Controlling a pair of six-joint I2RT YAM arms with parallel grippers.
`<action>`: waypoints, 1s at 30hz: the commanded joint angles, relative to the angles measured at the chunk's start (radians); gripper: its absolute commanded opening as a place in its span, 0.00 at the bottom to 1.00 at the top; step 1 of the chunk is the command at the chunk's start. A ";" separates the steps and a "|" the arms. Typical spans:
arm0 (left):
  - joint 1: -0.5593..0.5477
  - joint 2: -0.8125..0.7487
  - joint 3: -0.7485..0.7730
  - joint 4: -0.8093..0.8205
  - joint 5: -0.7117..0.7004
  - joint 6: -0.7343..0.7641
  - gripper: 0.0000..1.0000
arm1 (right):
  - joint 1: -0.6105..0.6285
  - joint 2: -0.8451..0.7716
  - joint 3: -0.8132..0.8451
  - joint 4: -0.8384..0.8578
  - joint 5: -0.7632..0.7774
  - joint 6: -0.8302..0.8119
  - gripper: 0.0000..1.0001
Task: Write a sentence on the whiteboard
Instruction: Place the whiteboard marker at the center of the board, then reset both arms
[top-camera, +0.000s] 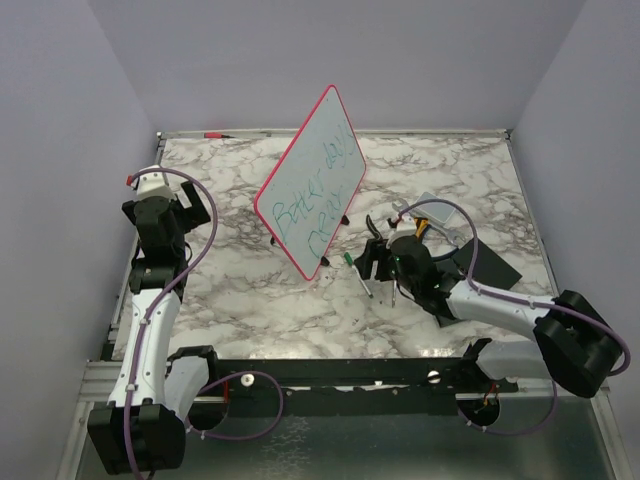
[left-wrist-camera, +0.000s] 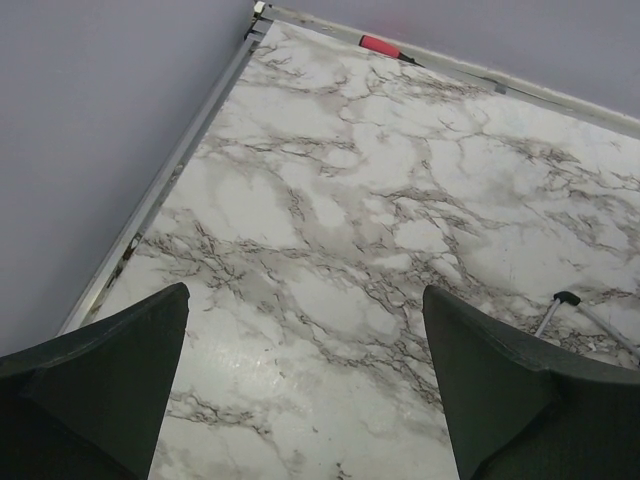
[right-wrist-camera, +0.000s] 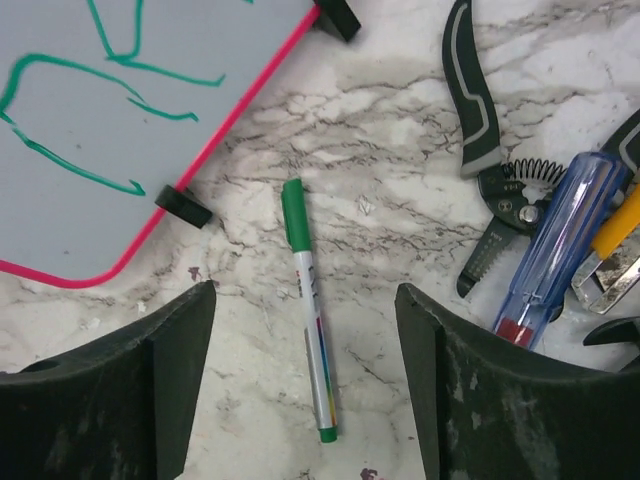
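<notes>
The whiteboard (top-camera: 310, 185), white with a red-pink rim and black feet, stands tilted at the table's middle with green writing on it. Its lower corner shows in the right wrist view (right-wrist-camera: 90, 130). A green-capped marker (top-camera: 358, 273) lies on the marble just right of the board; in the right wrist view it (right-wrist-camera: 309, 320) lies between my fingers, below them. My right gripper (right-wrist-camera: 305, 300) is open and empty over the marker. My left gripper (left-wrist-camera: 305, 300) is open and empty, held up at the table's left side (top-camera: 185, 215), away from the board.
Pliers (right-wrist-camera: 480, 120), a blue-handled screwdriver (right-wrist-camera: 560, 240) and other tools lie right of the marker. A black pad (top-camera: 485, 265) lies behind the right arm. A red marker (left-wrist-camera: 380, 45) lies at the far rail, also in the top view (top-camera: 213, 133).
</notes>
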 joint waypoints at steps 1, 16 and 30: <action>-0.001 -0.015 -0.009 0.004 -0.008 0.010 0.99 | -0.005 -0.076 0.059 -0.064 0.128 -0.060 0.86; -0.062 -0.111 -0.035 0.004 -0.091 -0.022 0.99 | -0.478 -0.279 0.213 -0.219 0.019 -0.206 1.00; -0.074 -0.243 -0.057 -0.065 -0.130 -0.078 0.99 | -0.548 -0.443 0.064 -0.025 -0.015 -0.383 1.00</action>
